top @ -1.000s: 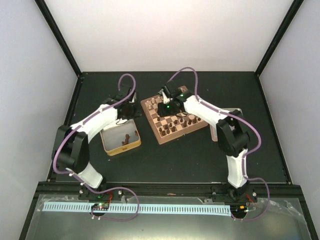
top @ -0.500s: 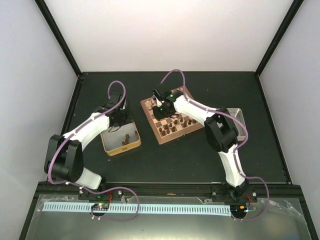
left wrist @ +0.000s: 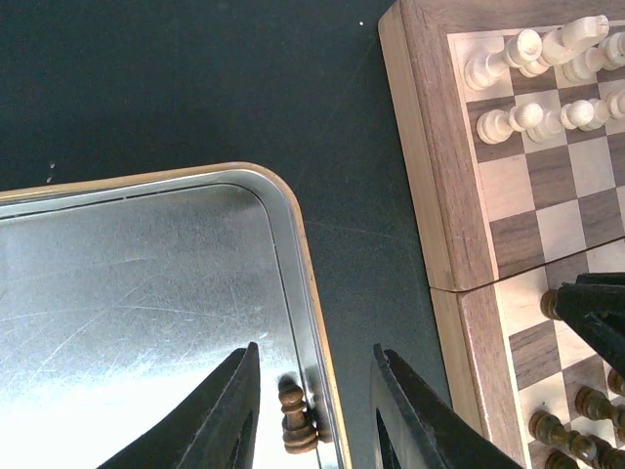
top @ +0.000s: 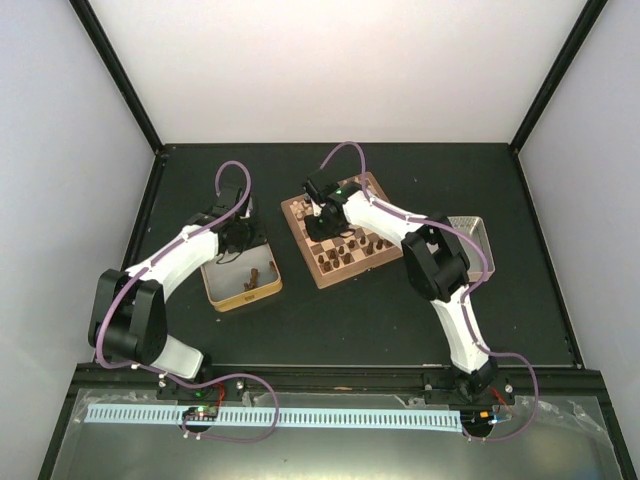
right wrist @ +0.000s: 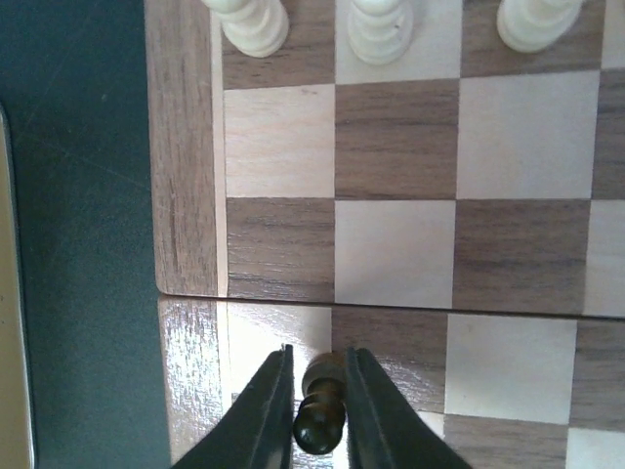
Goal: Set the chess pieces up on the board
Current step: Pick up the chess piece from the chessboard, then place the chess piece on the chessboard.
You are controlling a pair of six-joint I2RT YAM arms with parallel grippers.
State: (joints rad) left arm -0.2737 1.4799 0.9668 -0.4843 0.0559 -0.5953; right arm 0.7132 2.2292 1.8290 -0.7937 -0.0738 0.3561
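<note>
My right gripper [top: 320, 206] hangs over the left side of the board [top: 360, 268], and its jaws are shut on a dark-brown pawn [right wrist: 322, 415] above a square by the board's rim [right wrist: 186, 147]. Several more dark pieces [top: 356, 244] stand along the board's near side. My left gripper [top: 237, 239] hovers above the tin [top: 225, 297] on the left. Its jaws are open and empty, high above a dark pawn [left wrist: 294, 418] that stands against the tin's wall [left wrist: 293, 244], touching neither finger. A few dark pieces [top: 256, 278] lie in that tin's near corner.
Cream chessmen [left wrist: 532, 78] fill the board's far rows, close ahead of the right gripper [right wrist: 320, 352]. A second metal tin [top: 476, 236] sits right of the board, partly under the right arm. A strip of black table [left wrist: 371, 244] separates the left tin from the board.
The right gripper shifted a little left over the board's left side and its jaws closed on the pawn. The left arm shifted left over the tin, then held still.
</note>
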